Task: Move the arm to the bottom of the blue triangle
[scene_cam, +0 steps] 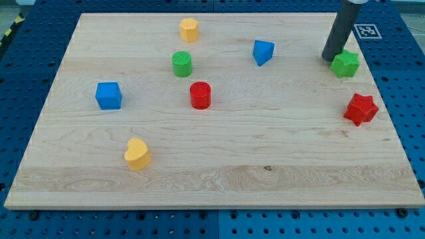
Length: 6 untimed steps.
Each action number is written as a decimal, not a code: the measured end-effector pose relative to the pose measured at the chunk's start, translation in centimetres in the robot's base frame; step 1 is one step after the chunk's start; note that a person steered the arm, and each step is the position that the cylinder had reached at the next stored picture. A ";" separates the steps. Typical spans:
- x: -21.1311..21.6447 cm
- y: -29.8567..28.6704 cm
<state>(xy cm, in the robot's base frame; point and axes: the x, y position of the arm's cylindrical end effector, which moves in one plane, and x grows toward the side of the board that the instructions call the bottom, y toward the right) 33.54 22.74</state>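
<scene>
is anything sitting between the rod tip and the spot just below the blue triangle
Nothing visible does. My tip rests by the green star near the view's right, with the star on its far side from the blue triangle. The bare board runs leftward to the spot under the triangle; the red cylinder lies further left and lower.

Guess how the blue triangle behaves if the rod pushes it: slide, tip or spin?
The blue triangle looks small, rigid and squat, so it would probably slide on the smooth board rather than tip. Its angled sides make it likely to spin under an off-centre push. My tip is at its right, beside the green star.
</scene>
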 end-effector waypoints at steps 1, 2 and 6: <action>-0.7 -1.0; -2.4 -1.2; 3.1 3.0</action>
